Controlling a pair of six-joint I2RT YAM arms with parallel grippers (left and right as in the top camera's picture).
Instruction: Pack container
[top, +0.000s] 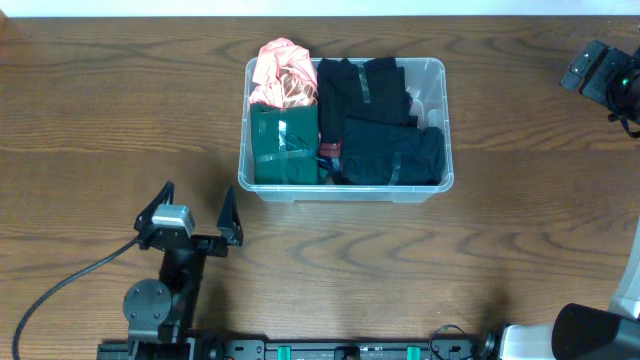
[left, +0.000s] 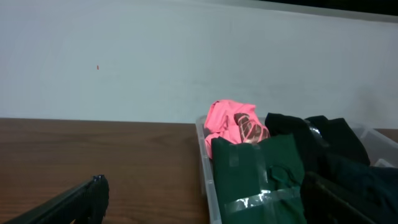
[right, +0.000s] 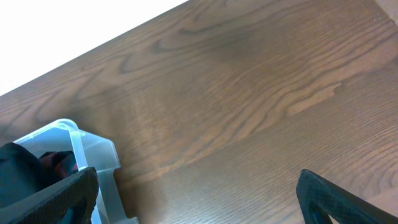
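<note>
The clear plastic container (top: 345, 191) stands at the table's far middle. It holds a pink garment (top: 283, 72), a green taped bundle (top: 285, 145) and black garments (top: 385, 150). My left gripper (top: 197, 212) is open and empty, in front of the container's left corner and apart from it. In the left wrist view the container's rim (left: 204, 162), the pink garment (left: 230, 121) and the green bundle (left: 258, 174) show ahead of the open jaws (left: 205, 208). My right gripper (top: 590, 70) is at the far right; its wrist view shows open, empty jaws (right: 199, 202) beside a container corner (right: 93, 152).
Brown wooden table (top: 100, 120) all around the container. A black cable (top: 70, 285) runs from the left gripper to the front left edge. The right arm's base (top: 590, 330) sits at the front right. A pale wall (left: 155, 62) stands behind the table.
</note>
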